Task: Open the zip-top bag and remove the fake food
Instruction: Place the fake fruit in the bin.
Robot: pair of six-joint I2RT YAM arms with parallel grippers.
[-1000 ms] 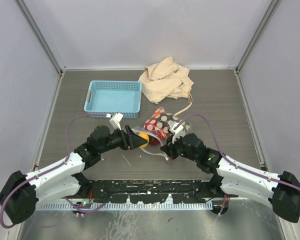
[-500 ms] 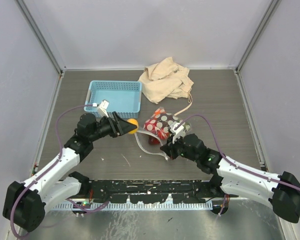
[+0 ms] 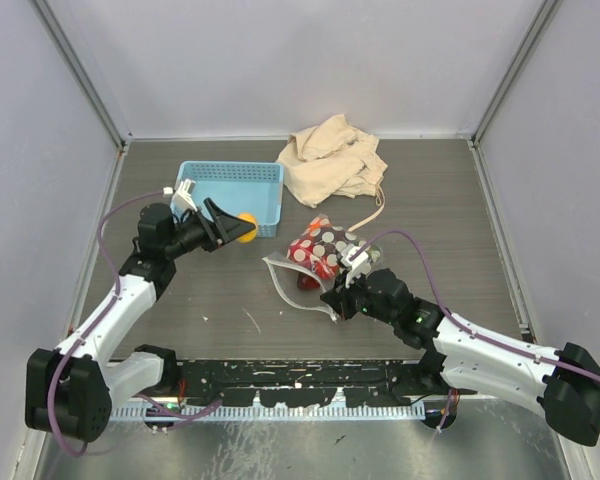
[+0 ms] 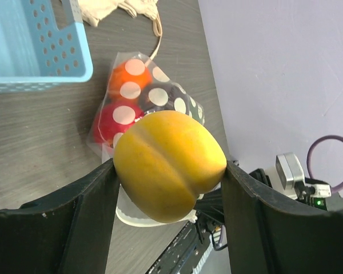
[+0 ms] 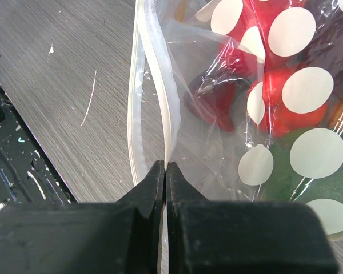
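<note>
One fruit out, bag pinned at the counter's (image 3: 430, 200) middle
Nearest, our right hand (image 5: 164, 165) is clenched on the strip (image 5: 154, 85) of the zip-top bag (image 3: 320, 243); toward the far-left corner, our left hand (image 4: 168, 171) grasps a yellow fruit (image 4: 168, 162) by the blue basket (image 3: 195, 190). Next, we judge: release it there. Polka dots obscure the fake food (image 5: 286, 103) inside.

You have a dark wood-grain table (image 3: 430, 200) boxed in by pale lavender-grey walls: a back wall (image 3: 300, 60), a left wall (image 3: 30, 200) and a right wall (image 3: 570, 200). Grey metal posts (image 3: 83, 70) slant down the two back corners. At your near edge, a scuffed black rail (image 3: 300, 378) crosses the table, with brushed metal sheet (image 3: 300, 440) below. The light is soft and even.
</note>
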